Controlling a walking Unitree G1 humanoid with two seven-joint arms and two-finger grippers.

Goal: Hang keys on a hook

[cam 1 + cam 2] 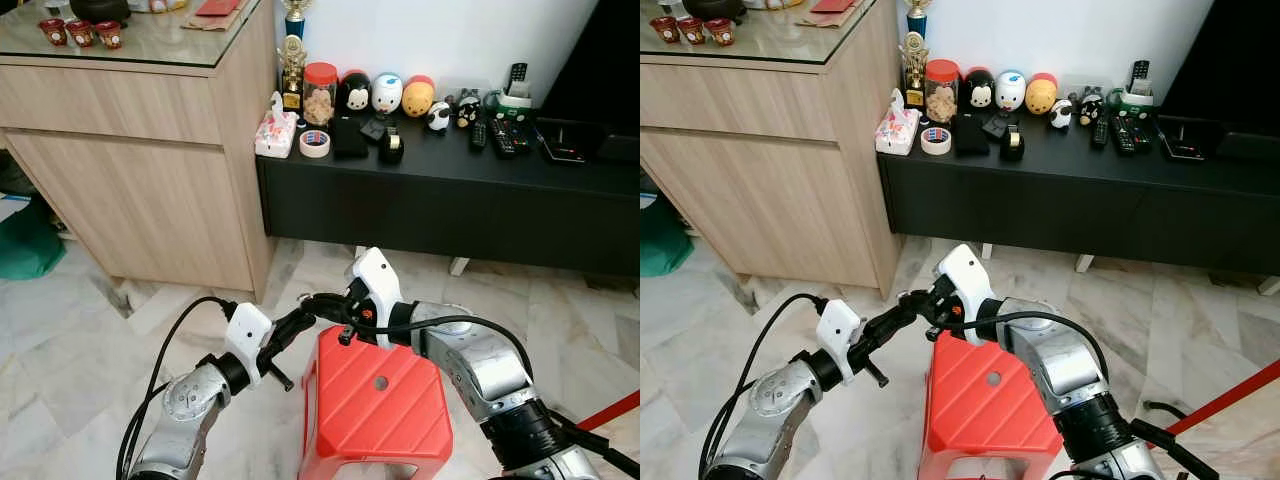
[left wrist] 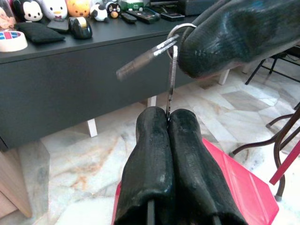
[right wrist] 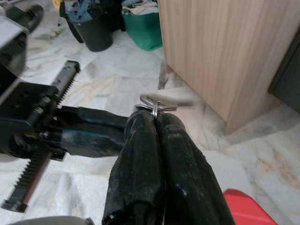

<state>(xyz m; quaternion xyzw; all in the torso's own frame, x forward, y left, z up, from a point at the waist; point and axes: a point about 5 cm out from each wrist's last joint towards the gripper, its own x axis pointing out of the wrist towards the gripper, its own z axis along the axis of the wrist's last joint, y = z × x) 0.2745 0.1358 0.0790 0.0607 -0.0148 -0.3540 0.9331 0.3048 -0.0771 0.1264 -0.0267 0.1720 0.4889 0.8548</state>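
The left tool [image 1: 300,322] pinches a key blade while the right tool [image 1: 322,305] clamps the ring, so the keys [image 2: 161,49] hang between them above the red stool [image 1: 375,400]. Two keys show on one ring. One tool should let go gently before carrying; no hook is visible.

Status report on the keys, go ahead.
Left gripper and right gripper both shut on keys, over red stool. No hook seen. Nothing blocking.

Marble floor [image 1: 60,330], a wooden cabinet [image 1: 140,170] beside a low black console [image 1: 440,200], white wall [image 1: 440,40] behind
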